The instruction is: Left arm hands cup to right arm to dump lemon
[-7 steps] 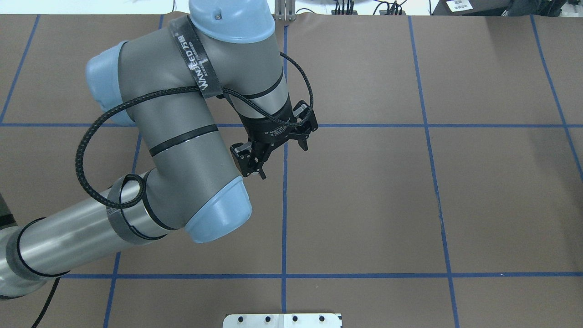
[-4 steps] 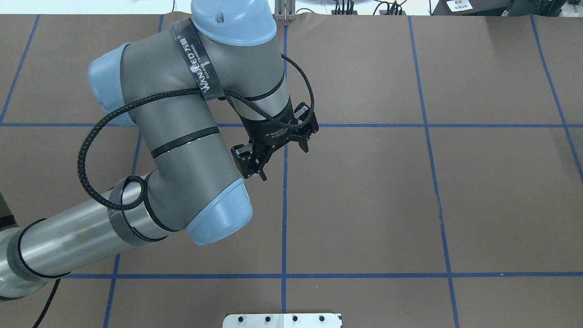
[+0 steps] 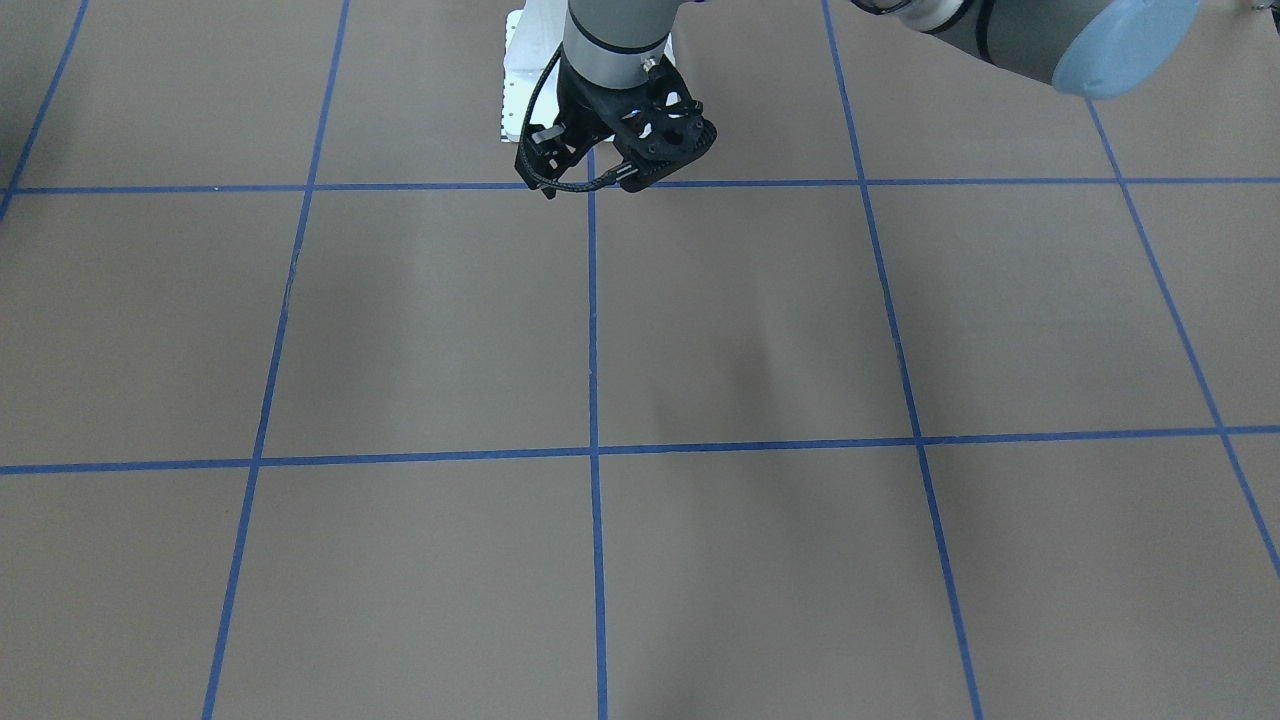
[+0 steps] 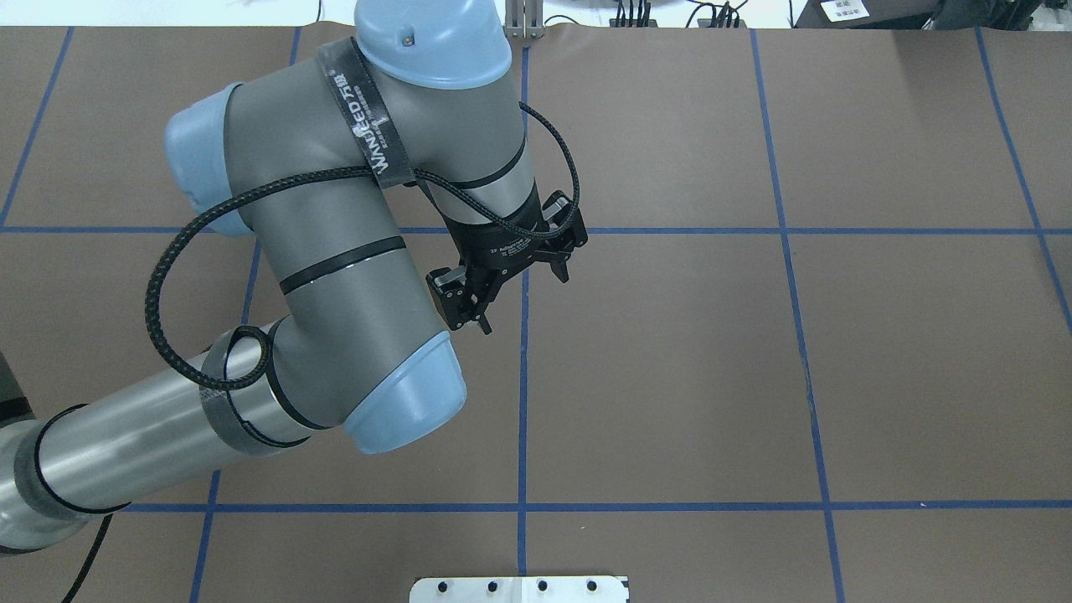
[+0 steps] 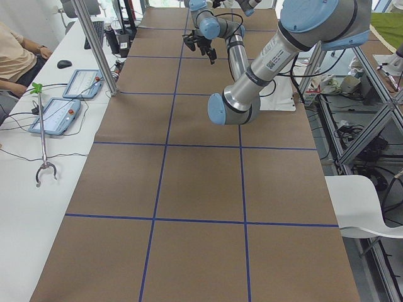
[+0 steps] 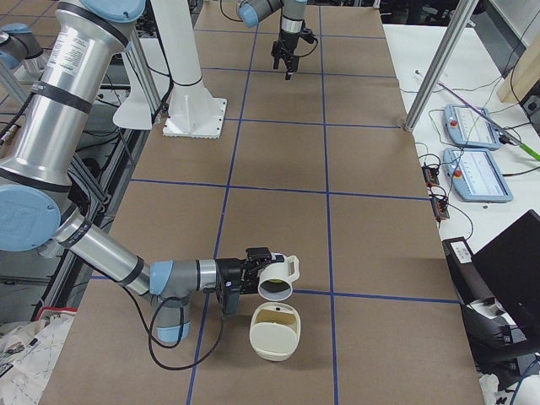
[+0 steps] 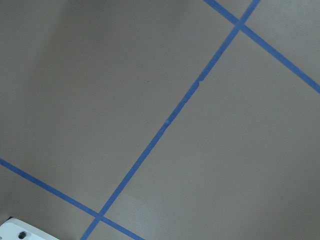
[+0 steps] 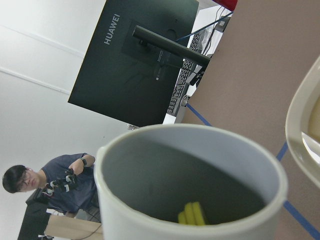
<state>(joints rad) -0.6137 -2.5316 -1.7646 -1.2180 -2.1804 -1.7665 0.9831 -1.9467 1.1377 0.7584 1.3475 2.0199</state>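
In the exterior right view the white cup [image 6: 274, 282] hangs tipped on its side at the end of the near right arm, above a cream bowl [image 6: 274, 333]. The right gripper [image 6: 246, 272] is shut on the cup. The right wrist view looks into the cup [image 8: 150, 165], where the yellow lemon [image 8: 192, 214] lies on its grey inner wall, with the bowl's rim [image 8: 300, 125] to the right. My left gripper [image 4: 523, 300] is open and holds nothing over the table's middle; it also shows in the front-facing view [image 3: 585, 180].
A white base plate [image 4: 519, 589] sits at the robot's edge of the brown mat with blue tape lines. Control tablets [image 6: 477, 164] and a metal post [image 6: 439, 67] stand on the side table. A monitor [image 8: 140, 60] and a person [image 8: 60, 185] are beyond the table.
The left arm has crept slightly to the right. Its gripper stays open and empty.
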